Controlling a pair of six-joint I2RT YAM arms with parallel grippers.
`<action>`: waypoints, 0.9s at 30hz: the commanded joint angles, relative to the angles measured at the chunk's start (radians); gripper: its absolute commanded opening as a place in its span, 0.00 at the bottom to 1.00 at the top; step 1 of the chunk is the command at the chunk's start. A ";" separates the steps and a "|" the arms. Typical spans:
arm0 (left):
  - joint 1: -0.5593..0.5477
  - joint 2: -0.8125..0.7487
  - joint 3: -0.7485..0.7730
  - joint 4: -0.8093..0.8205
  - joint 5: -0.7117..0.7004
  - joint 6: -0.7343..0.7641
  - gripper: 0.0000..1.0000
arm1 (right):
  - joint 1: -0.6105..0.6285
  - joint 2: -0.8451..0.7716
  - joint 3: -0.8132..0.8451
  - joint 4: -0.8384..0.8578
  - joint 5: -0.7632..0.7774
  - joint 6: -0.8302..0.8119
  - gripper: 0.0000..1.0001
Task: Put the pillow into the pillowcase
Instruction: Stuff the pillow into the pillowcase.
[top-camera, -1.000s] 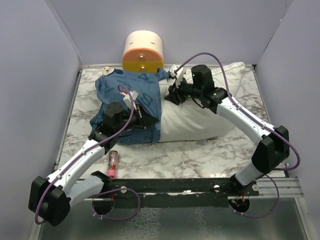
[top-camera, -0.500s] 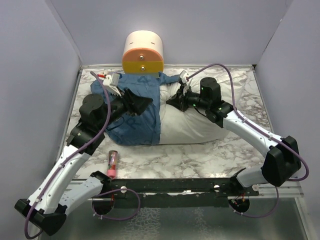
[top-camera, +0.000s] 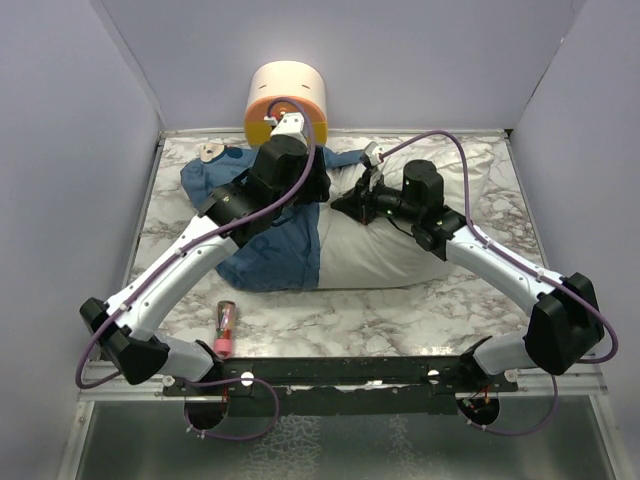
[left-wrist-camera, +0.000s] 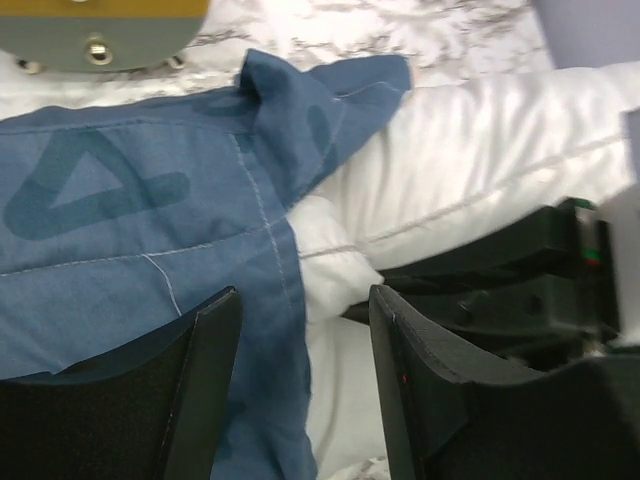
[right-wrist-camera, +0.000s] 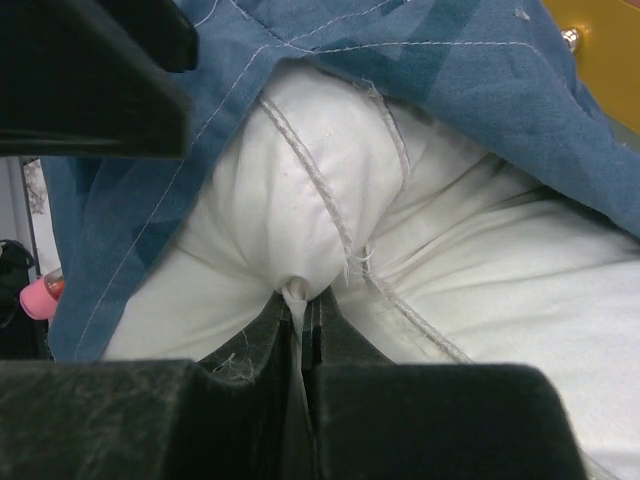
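The white pillow (top-camera: 400, 245) lies across the right of the table, its left end inside the blue pillowcase (top-camera: 265, 250). My right gripper (top-camera: 342, 205) is shut on a pinch of pillow fabric (right-wrist-camera: 300, 200) at the sack's mouth; in the right wrist view (right-wrist-camera: 306, 300) the cloth is squeezed between the closed jaws. My left gripper (top-camera: 320, 190) hovers open just beside it. In the left wrist view (left-wrist-camera: 305, 335) its jaws straddle the pillowcase hem (left-wrist-camera: 270, 260) and the pillow (left-wrist-camera: 480, 170), holding nothing.
A cream-and-orange cylinder (top-camera: 287, 103) stands at the back wall behind the pillowcase. A pink-capped tube (top-camera: 224, 328) lies near the front left. A small tan tag (top-camera: 210, 152) sits at the back left. Purple walls close in both sides.
My left arm opened and moved up and back along the pillowcase's right edge. My right gripper shut on the pillow and has held still since.
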 joint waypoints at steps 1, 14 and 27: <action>-0.020 0.082 0.109 -0.184 -0.247 0.063 0.57 | 0.025 0.022 -0.056 -0.096 -0.061 0.068 0.01; -0.023 0.111 0.081 -0.098 -0.164 0.098 0.05 | 0.026 0.014 -0.070 -0.081 -0.063 0.070 0.01; -0.022 0.050 0.140 0.234 0.298 0.007 0.00 | 0.025 0.042 0.027 0.119 -0.085 0.188 0.01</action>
